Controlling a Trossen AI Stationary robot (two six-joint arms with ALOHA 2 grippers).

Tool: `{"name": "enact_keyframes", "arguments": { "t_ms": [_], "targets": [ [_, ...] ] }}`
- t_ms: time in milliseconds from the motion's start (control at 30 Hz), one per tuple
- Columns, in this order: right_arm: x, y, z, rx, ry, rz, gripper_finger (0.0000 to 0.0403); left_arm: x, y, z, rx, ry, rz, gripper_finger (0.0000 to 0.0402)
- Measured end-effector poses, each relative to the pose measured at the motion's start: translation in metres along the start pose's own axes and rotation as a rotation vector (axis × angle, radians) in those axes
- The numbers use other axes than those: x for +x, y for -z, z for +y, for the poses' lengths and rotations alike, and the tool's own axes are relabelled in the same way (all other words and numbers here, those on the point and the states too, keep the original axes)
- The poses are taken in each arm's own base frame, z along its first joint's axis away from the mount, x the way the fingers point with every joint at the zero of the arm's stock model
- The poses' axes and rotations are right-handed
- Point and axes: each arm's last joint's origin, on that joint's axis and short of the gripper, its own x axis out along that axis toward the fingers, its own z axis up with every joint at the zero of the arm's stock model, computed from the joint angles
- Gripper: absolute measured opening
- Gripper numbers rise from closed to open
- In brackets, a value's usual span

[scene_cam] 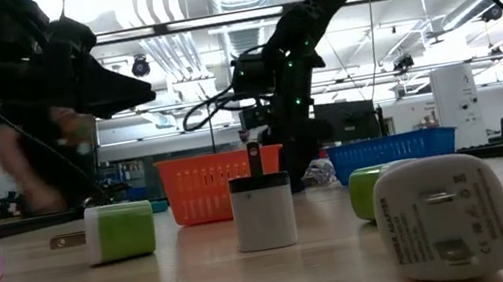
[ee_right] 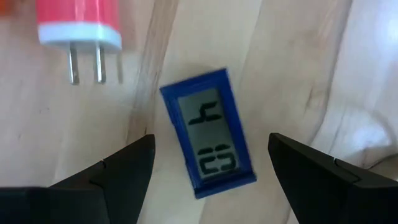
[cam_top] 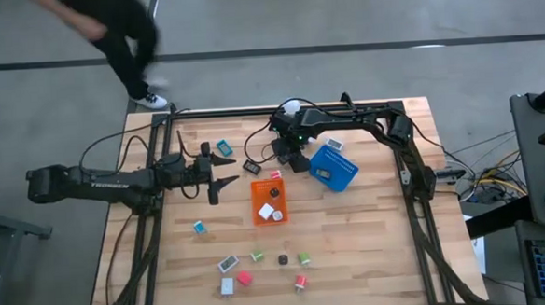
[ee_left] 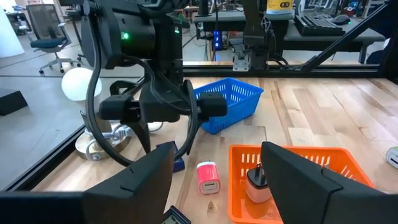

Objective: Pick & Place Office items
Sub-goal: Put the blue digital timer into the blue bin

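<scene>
Small office items lie scattered on the wooden table: a blue LCD display lying flat, screen up, a red plug charger beside it, and green, pink, white and teal pieces toward the near edge. My right gripper points down over the blue display, open, one finger on either side, touching nothing. It also shows in the high view, right gripper. My left gripper hovers open left of the orange tray, which holds white pieces.
The blue tray lies right of my right gripper with an item inside. A white round-bulbed cluster with cables sits at the far edge. Large in the low view are a white charger and a green one. A person walks beyond the table.
</scene>
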Motion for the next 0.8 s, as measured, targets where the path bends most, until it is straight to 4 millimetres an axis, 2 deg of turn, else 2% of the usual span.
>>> {"name": "enact_keyframes", "arguments": {
  "t_ms": [267,433,800],
  "targets": [
    [-0.0015,0.0007,0.0007,0.005,-0.012,0.016,0.0302,0.0,0.0,0.0,-0.001,0.0,0.0,0.0248],
    [0.0046,0.0048,0.0041,0.007,-0.043,0.05,0.0287,0.0,0.0,0.0,-0.003,0.0,0.0,0.0248],
    [0.0065,0.0003,0.0065,-0.003,-0.026,0.023,0.0265,0.0,0.0,0.0,-0.003,0.0,0.0,0.0248]
  ]
}}
